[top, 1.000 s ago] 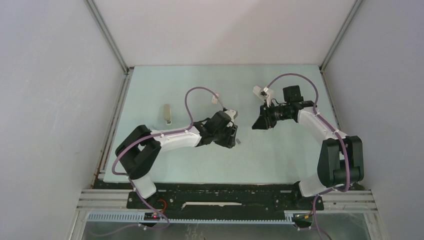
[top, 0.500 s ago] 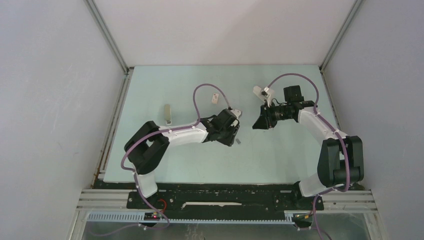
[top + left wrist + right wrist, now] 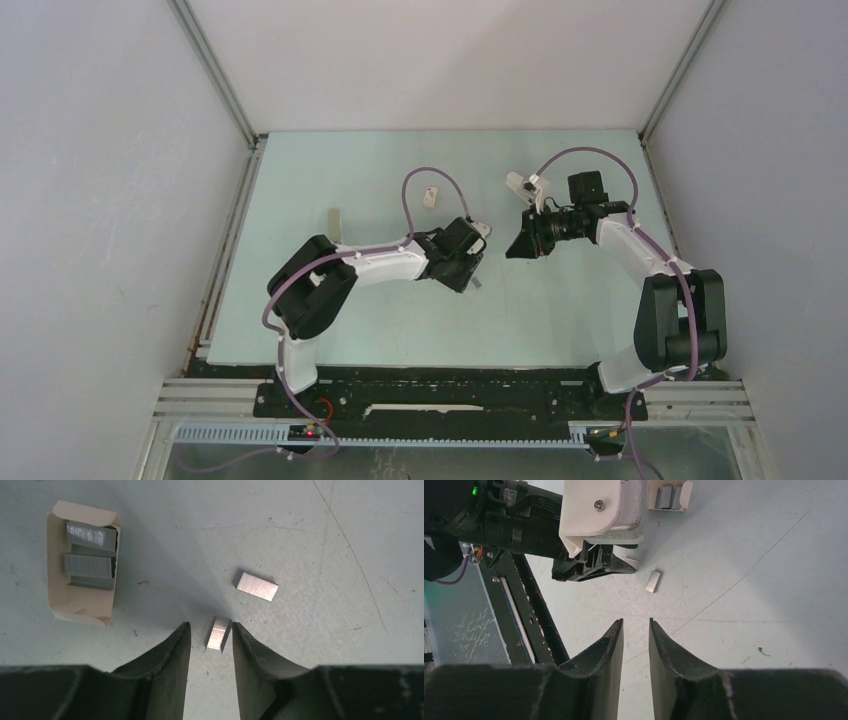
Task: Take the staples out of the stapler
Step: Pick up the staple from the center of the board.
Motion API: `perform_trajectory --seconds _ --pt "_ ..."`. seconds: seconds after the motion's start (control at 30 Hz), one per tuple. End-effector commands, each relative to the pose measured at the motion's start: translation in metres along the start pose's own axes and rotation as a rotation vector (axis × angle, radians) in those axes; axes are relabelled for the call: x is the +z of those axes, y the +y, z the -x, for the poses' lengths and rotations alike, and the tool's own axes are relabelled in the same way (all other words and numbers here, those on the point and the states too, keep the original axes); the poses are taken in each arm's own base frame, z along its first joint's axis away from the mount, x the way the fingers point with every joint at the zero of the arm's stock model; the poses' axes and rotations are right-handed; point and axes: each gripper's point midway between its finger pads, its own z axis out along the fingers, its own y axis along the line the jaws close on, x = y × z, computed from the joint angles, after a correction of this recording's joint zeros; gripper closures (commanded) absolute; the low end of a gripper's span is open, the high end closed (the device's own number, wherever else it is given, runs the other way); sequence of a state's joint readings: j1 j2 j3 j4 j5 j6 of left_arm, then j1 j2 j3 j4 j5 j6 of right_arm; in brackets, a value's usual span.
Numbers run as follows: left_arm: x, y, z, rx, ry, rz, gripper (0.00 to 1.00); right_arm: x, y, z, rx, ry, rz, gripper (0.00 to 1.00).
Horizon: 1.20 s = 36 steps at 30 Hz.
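Two short silvery staples strips lie on the pale green table. One strip [image 3: 218,633] sits between the tips of my left gripper [image 3: 210,626]; it touches the right finger [image 3: 250,655], and a gap remains at the left finger [image 3: 170,655]. The other strip [image 3: 256,585] lies just beyond, also seen in the right wrist view [image 3: 653,581]. From above, my left gripper [image 3: 466,270] points down at mid-table. A slim beige stapler [image 3: 336,228] lies far to its left. My right gripper [image 3: 635,621] hovers narrowly open and empty, right of centre [image 3: 515,247].
A small open white box [image 3: 82,590] with more staple strips in it lies beyond the left gripper, and shows from above [image 3: 430,196]. Grey enclosure walls and metal rails [image 3: 225,260] border the table. The left arm's purple cable [image 3: 420,180] loops over it.
The left arm has lowered its gripper a little. Its jaws have narrowed. The right arm has stayed still.
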<state>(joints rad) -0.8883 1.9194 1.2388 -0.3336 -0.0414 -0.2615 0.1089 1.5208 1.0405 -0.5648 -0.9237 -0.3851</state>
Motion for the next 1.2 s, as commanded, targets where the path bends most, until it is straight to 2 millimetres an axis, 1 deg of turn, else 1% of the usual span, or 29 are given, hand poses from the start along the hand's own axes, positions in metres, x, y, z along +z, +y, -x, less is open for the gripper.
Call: perform_trajectory --seconds 0.0,0.1,0.2,0.4,0.63,0.87,1.17 --pt "-0.002 -0.006 0.016 0.033 -0.017 -0.012 0.59 -0.001 -0.001 0.003 -0.019 -0.015 0.013 0.67" --pt "-0.001 -0.006 0.015 0.034 -0.006 -0.011 0.6 -0.002 -0.002 0.004 -0.02 -0.018 0.012 0.67" --pt "0.0 -0.004 0.011 0.035 0.008 0.0 0.63 -0.002 -0.003 0.004 -0.018 -0.02 0.011 0.67" --pt "-0.002 -0.002 0.004 0.035 0.032 0.021 0.64 -0.003 -0.003 0.004 -0.017 -0.024 0.013 0.67" --pt "-0.009 -0.001 0.002 0.018 0.029 0.022 0.63 -0.003 -0.001 0.004 -0.014 -0.023 0.018 0.67" --pt "-0.015 0.001 -0.008 0.016 0.052 0.033 0.63 -0.003 -0.001 0.005 -0.016 -0.026 0.02 0.67" --pt "-0.014 -0.001 -0.013 0.024 0.072 0.022 0.68 -0.004 -0.001 0.005 -0.019 -0.028 0.023 0.67"
